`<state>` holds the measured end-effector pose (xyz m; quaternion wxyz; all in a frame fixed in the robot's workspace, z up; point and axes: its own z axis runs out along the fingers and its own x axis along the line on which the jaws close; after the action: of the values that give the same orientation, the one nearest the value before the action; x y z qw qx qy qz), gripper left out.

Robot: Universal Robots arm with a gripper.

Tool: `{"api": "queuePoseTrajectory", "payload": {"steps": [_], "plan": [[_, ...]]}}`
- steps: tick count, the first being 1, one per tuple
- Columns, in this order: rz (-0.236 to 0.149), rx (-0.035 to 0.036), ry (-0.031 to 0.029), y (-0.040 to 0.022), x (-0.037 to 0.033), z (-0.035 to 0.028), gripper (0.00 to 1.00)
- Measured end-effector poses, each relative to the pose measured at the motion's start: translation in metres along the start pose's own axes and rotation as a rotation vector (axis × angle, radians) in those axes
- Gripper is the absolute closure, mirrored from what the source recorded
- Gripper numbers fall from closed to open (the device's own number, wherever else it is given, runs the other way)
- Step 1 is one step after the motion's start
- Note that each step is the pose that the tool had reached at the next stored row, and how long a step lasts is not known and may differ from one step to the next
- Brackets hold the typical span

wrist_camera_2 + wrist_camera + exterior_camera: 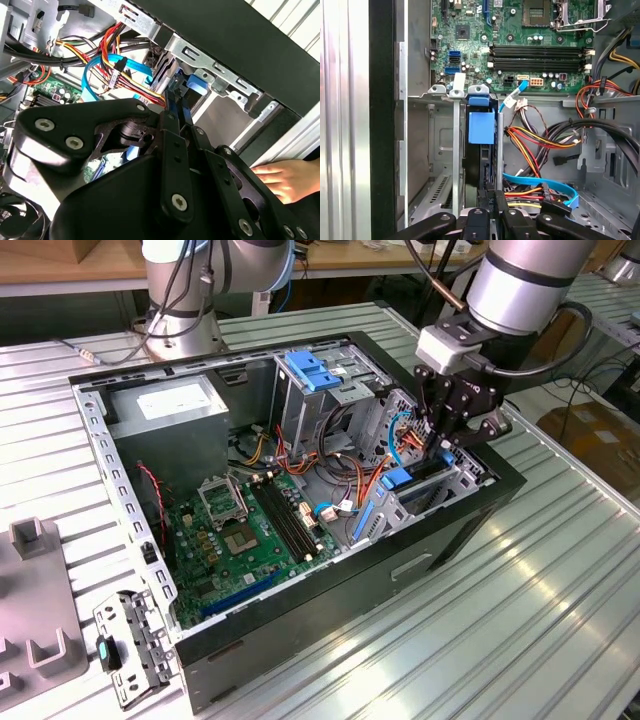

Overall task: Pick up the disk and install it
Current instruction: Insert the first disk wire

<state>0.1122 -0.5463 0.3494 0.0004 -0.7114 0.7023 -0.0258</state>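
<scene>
The disk point(481, 150) stands on edge in a slot of the metal drive cage point(437, 150) at the front of the open computer case point(300, 620). Its black body and blue frame point(398, 478) show between the cage rails. My gripper point(447, 440) reaches down into the cage from above. In both wrist views its two black fingers point(501, 202) lie close together on the disk's thin edge point(181, 102), so the gripper point(492, 202) is shut on the disk. Most of the disk's body is hidden by the cage and the fingers.
Orange, yellow and blue cables point(535, 142) crowd the space beside the cage. The motherboard point(240, 530) lies on the case floor, with a grey power supply point(165, 405) and a blue bracket point(315, 370) behind. A person's hand point(280, 180) rests outside the case.
</scene>
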Motion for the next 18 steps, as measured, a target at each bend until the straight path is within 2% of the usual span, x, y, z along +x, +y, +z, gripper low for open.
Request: {"api": "queuePoseTrajectory", "payload": {"steps": [1, 3, 4, 5, 10, 18], "plan": [[0.0, -0.0001, -0.0009, -0.0001, 0.0001, 0.0, 0.83], [0.001, -0.0005, -0.021, -0.0001, 0.0018, -0.0001, 0.83], [0.001, -0.0003, -0.0333, -0.0002, 0.0028, 0.0, 0.83], [0.002, -0.0002, -0.0387, -0.0001, 0.0049, 0.0002, 0.83], [0.024, -0.0007, -0.0377, -0.0002, 0.0068, 0.0013, 0.83], [0.025, -0.0031, -0.0382, -0.0001, 0.0076, 0.0032, 0.83]]}}
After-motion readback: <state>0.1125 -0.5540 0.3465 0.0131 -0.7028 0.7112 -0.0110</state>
